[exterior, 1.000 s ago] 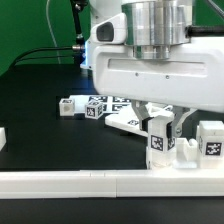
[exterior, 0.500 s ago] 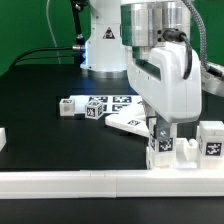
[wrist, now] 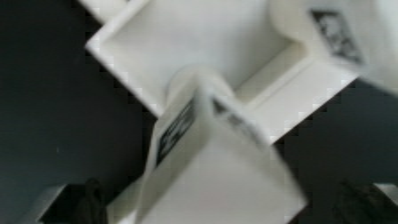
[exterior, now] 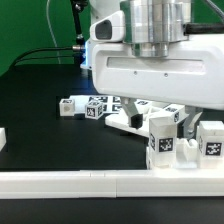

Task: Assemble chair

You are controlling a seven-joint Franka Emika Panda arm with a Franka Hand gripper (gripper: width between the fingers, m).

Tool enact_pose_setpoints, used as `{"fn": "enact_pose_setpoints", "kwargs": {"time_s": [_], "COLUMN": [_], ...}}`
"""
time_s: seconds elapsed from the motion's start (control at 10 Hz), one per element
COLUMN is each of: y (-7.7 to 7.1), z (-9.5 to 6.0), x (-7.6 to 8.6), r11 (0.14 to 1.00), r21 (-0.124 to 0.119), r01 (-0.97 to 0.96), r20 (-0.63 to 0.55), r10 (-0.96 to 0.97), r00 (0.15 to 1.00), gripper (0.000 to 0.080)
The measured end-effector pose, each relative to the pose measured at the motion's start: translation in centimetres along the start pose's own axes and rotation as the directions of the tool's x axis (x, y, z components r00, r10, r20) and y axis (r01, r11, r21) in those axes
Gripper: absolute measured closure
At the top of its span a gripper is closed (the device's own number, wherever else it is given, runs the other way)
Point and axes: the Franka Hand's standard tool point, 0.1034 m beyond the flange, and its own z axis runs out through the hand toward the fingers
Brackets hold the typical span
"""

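Gripper: jaws spread wide, flanking upright chair part, which stands at the exterior view's right, just behind white rail. Loose chair pieces lie farther back.

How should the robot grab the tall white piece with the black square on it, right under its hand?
Likely the tall piece near its top, pinching its two flat sides and coming straight down from above. It stands upright, and the rail and a block crowd its lower part.
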Motion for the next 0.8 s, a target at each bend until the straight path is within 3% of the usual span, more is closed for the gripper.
{"fn": "enact_pose_setpoints", "kwargs": {"time_s": [0.3, 0.4, 0.5, 0.6, 0.7, 0.8], "y": [-0.1, -1.0, -1.0, -0.9, -0.9, -0.9], "z": [0.0, 0.1, 0.0, 0.0, 0.0, 0.0], "x": [0.0, -0.5, -0.4, -0.2, -0.3, -0.3], "r11": [0.960, 0.852, 0.792, 0.809, 0.822, 0.855], "r21": [-0.015, -0.043, -0.048, -0.047, -0.046, -0.040], "r01": [0.278, 0.521, 0.608, 0.586, 0.567, 0.518], "r20": [-0.016, -0.047, -0.053, -0.053, -0.054, -0.056], "r10": [-0.278, -0.523, -0.610, -0.588, -0.569, -0.519], "r00": [0.960, 0.851, 0.791, 0.807, 0.821, 0.853], "gripper": [0.0151, 0.0151, 0.0151, 0.0151, 0.0242, 0.0424]}}
